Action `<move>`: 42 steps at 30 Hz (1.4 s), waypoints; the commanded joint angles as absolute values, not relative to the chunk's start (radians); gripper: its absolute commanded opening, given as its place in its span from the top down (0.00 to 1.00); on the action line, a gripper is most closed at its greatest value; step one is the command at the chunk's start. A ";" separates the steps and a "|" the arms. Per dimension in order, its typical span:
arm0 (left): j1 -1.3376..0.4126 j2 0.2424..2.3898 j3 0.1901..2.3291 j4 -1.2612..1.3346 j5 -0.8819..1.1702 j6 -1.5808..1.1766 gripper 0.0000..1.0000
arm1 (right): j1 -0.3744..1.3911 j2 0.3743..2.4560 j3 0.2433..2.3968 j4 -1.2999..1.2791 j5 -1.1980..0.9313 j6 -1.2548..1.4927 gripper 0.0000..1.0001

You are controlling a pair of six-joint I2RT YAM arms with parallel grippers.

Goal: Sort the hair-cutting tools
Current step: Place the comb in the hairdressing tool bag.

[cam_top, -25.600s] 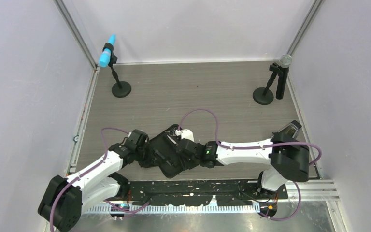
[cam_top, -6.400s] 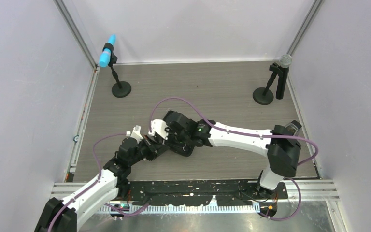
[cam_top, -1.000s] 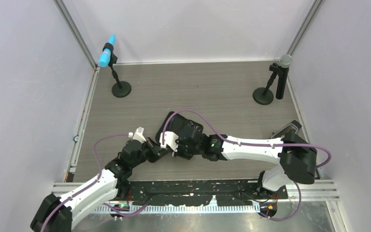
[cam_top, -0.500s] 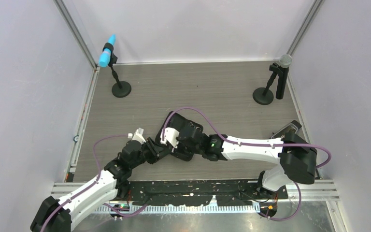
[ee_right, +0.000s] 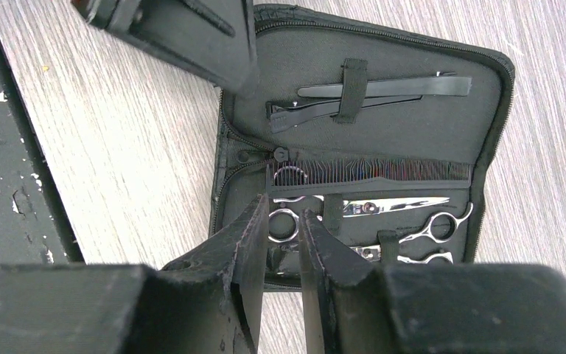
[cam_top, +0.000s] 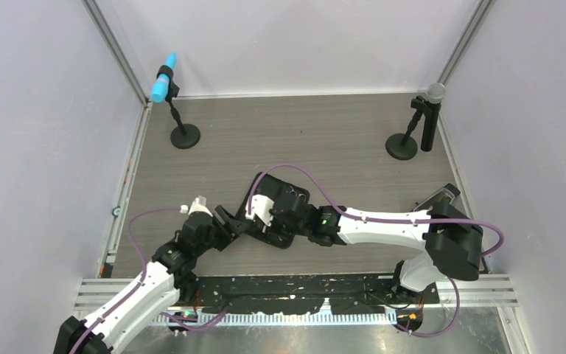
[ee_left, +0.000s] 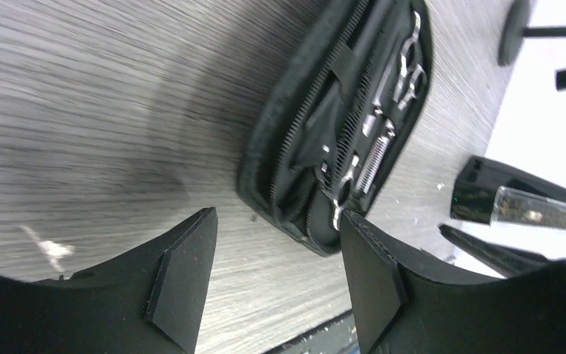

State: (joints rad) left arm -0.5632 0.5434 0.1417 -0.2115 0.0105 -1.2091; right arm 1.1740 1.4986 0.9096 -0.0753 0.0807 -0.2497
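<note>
Steel first: two scissors [ee_right: 383, 206] lie strapped in the 3 o'clock half of the open zip case [ee_right: 495, 96]. A black comb [ee_right: 383, 171] runs along the fold. Two black clips [ee_right: 383, 87] sit under one elastic loop in the 9 o'clock half. No tool is out yet.

Case lies at about 6 o'clock on the wood-grain surface [ee_right: 118, 147], close to the arm bases.

Right jaws: parted by only a slit, holding nothing, tips poised over a scissor ring beside the zip pull. Cannot tell whether they touch it.

Left jaws: spread wide, empty, off the case's 9 o'clock edge, just beside it, not on it.

Risks, as judged:
- Straps hold the scissors, and nothing pins the case. A pull on the ring may lift or drag the whole case instead of freeing the tool.
- The slit looks too tight to straddle the ring. The tips could ride over it, or catch the comb teeth or zip pull right next to it.
- Polished steel is slim and slick, so a pinch on the ring alone may let the blades swing or slip out.
- Both arms crowd the same corner of the case, so a knock between them is possible.
</note>
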 commanded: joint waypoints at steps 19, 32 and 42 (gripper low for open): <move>-0.440 0.880 0.233 -0.008 0.157 -1.069 0.87 | 1.230 1.614 1.017 -0.082 0.142 -0.106 0.63; -0.440 0.725 0.208 -0.086 0.144 -1.112 0.99 | 1.276 1.756 1.128 -0.187 0.236 -0.116 0.68; -0.442 0.763 0.216 -0.073 0.173 -1.111 0.99 | 1.268 1.796 1.152 -0.217 0.241 -0.238 0.76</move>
